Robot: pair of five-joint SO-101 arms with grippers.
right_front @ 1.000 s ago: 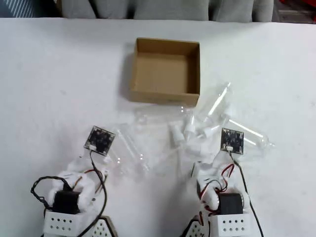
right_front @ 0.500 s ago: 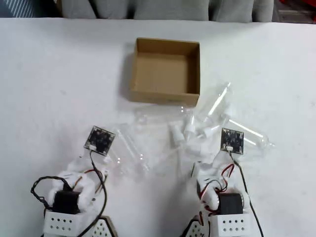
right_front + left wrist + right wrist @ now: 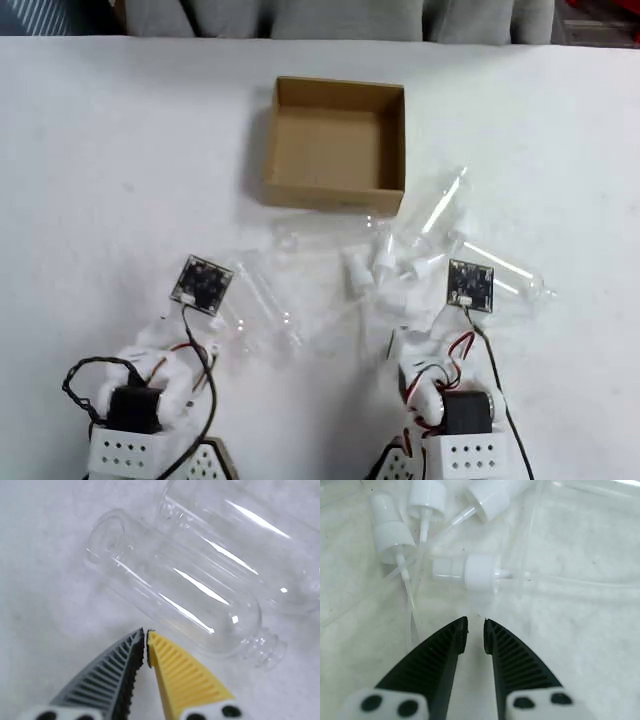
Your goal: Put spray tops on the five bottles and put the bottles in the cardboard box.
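Counted one cardboard box (image 3: 330, 197) at twelve o'clock on the worktop (image 3: 110, 150). Made out two clear bottles (image 3: 180, 592) (image 3: 240, 535) lying side by side in the left wrist view. Made out four white spray tops (image 3: 390, 532) (image 3: 426, 499) (image 3: 492, 497) (image 3: 470, 571) in the right wrist view. Cannot settle the full bottle count from above. Counted two arms: left arm (image 3: 150, 385) at seven o'clock, right arm (image 3: 445, 400) at five.

The bottles (image 3: 180, 590) are clear, smooth, glossy plastic streaked with glare. The spray tops (image 3: 480, 571) are smooth white plastic with translucent tubes. The cardboard box (image 3: 330, 196) is matt brown cardboard. The table (image 3: 120, 140) looks matt white, faintly mottled. The fingers (image 3: 185, 675) of the left gripper (image 3: 145, 632) and of the right gripper (image 3: 475, 621) are ribbed matt plastic.
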